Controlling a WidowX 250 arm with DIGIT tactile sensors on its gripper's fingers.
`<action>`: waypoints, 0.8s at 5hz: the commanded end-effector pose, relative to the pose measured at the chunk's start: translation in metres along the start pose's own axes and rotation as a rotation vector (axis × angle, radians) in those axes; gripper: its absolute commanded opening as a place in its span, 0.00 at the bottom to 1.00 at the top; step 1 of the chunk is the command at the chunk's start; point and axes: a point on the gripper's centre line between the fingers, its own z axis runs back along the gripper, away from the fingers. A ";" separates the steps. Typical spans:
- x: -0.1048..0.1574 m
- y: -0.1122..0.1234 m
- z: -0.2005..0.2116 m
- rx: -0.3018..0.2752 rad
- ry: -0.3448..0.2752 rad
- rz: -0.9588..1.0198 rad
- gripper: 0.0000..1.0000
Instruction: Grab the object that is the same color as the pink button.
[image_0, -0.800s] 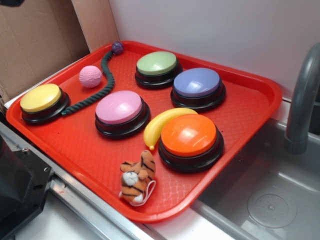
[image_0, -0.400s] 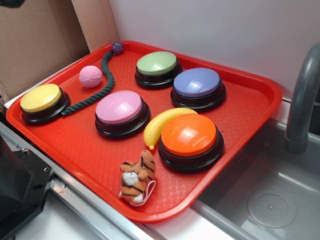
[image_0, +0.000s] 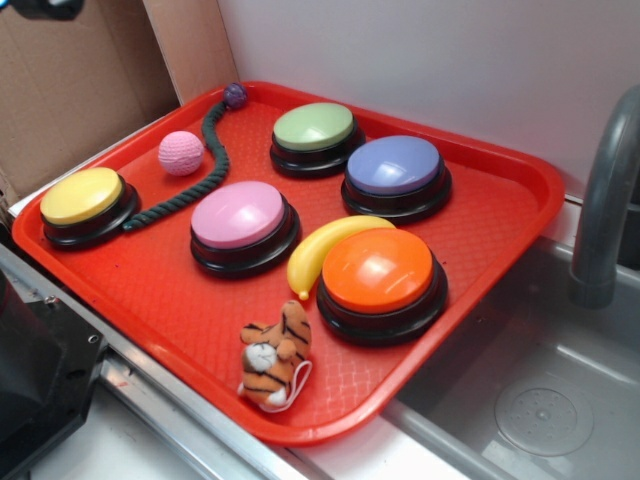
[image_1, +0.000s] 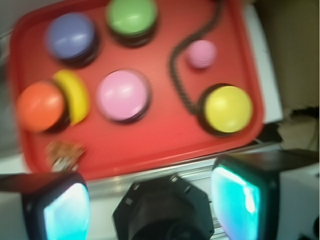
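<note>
The small pink textured ball (image_0: 181, 153) lies at the back left of the red tray (image_0: 500, 190), next to the dark green rope (image_0: 213, 160). It also shows in the wrist view (image_1: 201, 53). The pink button (image_0: 239, 216) stands mid-tray and shows in the wrist view (image_1: 123, 95). My gripper (image_1: 152, 205) is high above the tray's near edge, far from the ball. Its fingers (image_1: 240, 200) stand wide apart with nothing between them. In the exterior view only a dark sliver of the gripper (image_0: 45, 7) shows at the top left.
Yellow (image_0: 82, 196), green (image_0: 314, 127), lavender-blue (image_0: 394, 165) and orange (image_0: 378, 270) buttons, a toy banana (image_0: 318, 245) and a tiger plush (image_0: 277, 352) share the tray. Cardboard (image_0: 70, 80) stands at the left. A sink (image_0: 540, 400) with a faucet (image_0: 605, 200) is at the right.
The dark part of my gripper at the top left of the exterior view has shifted slightly right into view. Nothing on the tray has moved.
</note>
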 end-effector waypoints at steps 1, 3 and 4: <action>0.063 0.048 -0.044 0.023 -0.082 0.291 1.00; 0.090 0.075 -0.101 0.016 -0.095 0.513 1.00; 0.102 0.079 -0.125 0.026 -0.112 0.553 1.00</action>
